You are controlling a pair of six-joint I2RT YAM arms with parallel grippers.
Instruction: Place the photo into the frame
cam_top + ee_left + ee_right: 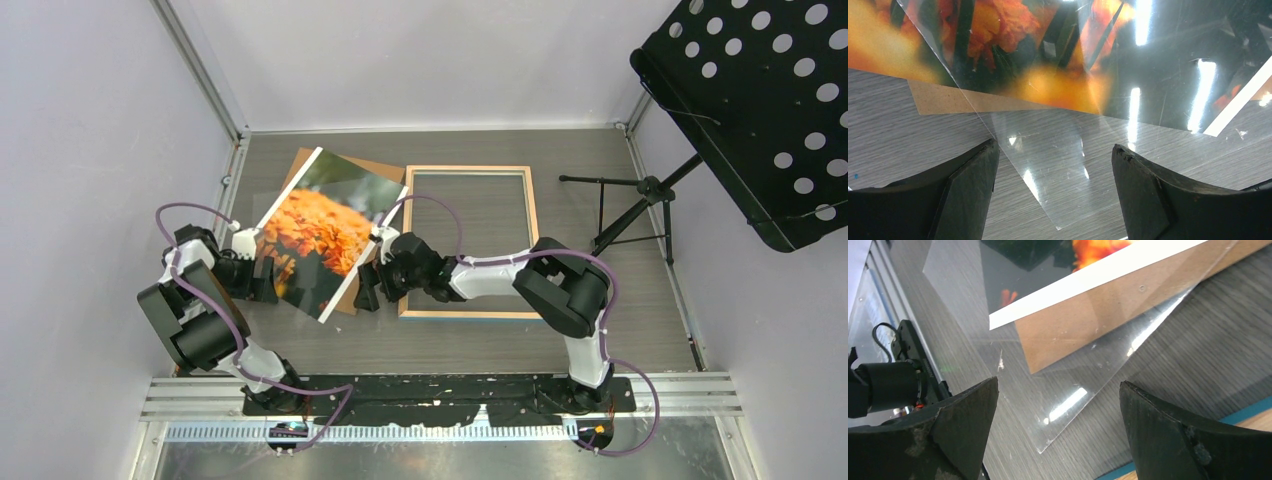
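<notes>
The photo (320,225), orange flowers with white edge strips, lies tilted on the table at centre left, on a brown backing board (372,170). A loose clear sheet overlaps both; one of its corners (1058,175) shows in the left wrist view and another (1068,410) in the right wrist view. The frame (468,312) lies flat to the right, wood side up, its opening showing bare table. My left gripper (262,278) is open at the photo's (1048,50) left edge, straddling a sheet corner. My right gripper (368,285) is open between the photo's (1088,285) near right corner and the frame's blue edge (1248,412).
A black perforated music stand (760,110) on a tripod (640,200) stands at the right, overhanging the table's far right. Walls close in the left, back and right sides. The brown board (1088,325) sticks out past the photo's white strip.
</notes>
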